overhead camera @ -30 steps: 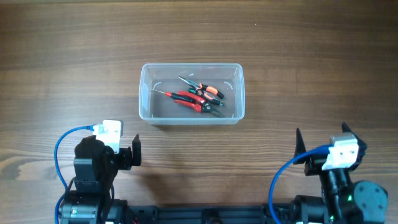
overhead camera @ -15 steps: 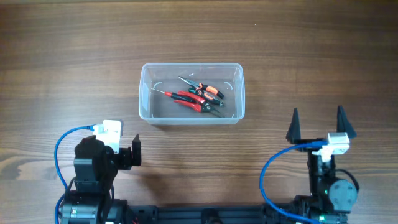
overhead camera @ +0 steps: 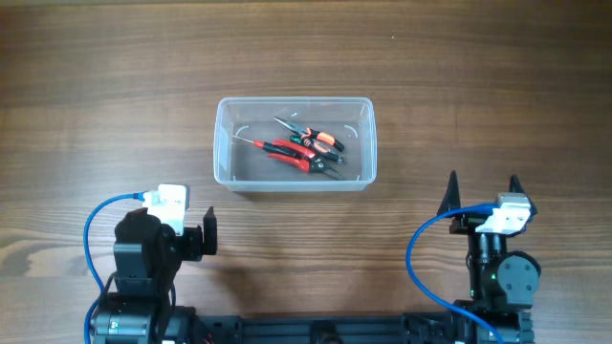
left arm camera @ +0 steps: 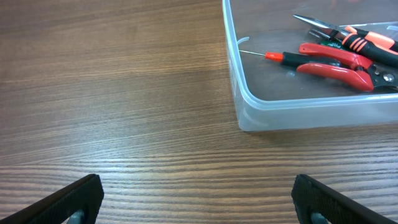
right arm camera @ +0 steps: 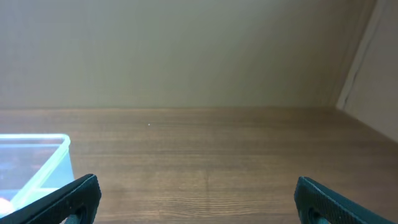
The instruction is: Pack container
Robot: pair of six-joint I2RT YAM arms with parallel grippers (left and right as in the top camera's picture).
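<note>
The clear plastic container [overhead camera: 229, 162] sits at the middle of the table and holds several hand tools [overhead camera: 308, 145] with red, orange and black handles. It also shows in the left wrist view [left arm camera: 292, 115] with the tools [left arm camera: 339, 59], and its corner shows in the right wrist view [right arm camera: 37, 165]. My left gripper [overhead camera: 208, 232] is open and empty, near the front edge, left of and below the container. My right gripper [overhead camera: 482, 191] is open and empty at the front right, apart from the container. The fingertips show wide apart in both wrist views [left arm camera: 199, 202] [right arm camera: 199, 199].
The wooden table [overhead camera: 478, 86] surrounds the container on all sides. Blue cables [overhead camera: 96, 220] loop beside each arm base. A pale wall [right arm camera: 186, 50] stands beyond the table's far edge in the right wrist view.
My right arm has swung and straightened, so its gripper now points toward the table's far side and sits a little lower. The left arm and the container have not moved.
</note>
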